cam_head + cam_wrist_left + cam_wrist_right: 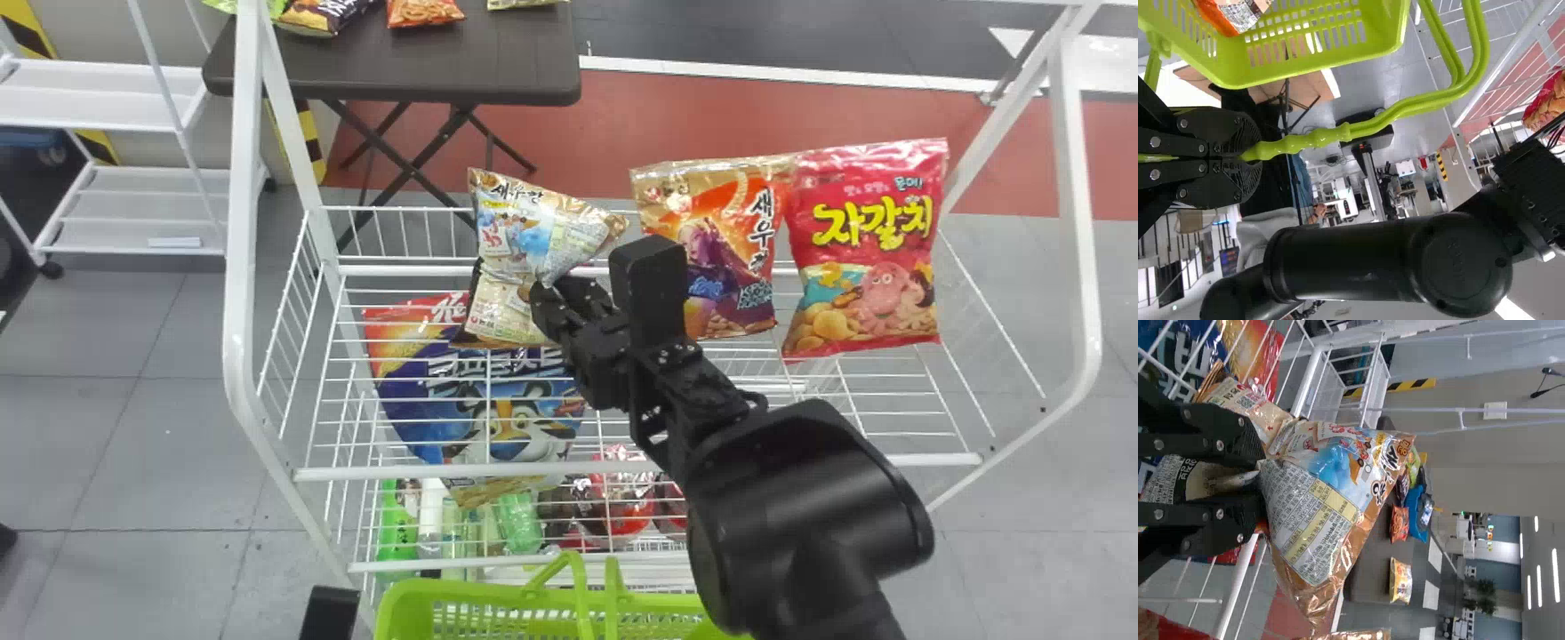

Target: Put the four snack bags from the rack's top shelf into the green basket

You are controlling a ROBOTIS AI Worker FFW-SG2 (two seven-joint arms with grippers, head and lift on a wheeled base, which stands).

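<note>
One snack bag [1241,15] lies in the green basket [1379,33]; an orange bag [711,200] and pink bag [867,258] are on the rack [356,473]. The right pincer [1258,480] grips a crumpled bag [1331,507], whose slick wrapper could slip or snag. The left pincer [1248,158] clasps the handle [1318,137]; bumping could tip everything.

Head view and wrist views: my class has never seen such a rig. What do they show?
This is a two-armed robot at a white wire rack. The head view looks forward and down; each wrist view comes from a camera on that arm, the left one upside down, the right one on its side. On the top shelf are an orange snack bag and a red snack bag. The left gripper holds the green basket by its handle. The right gripper is at a gold-and-white snack bag; whether it grips firmly, I can't tell.
</note>
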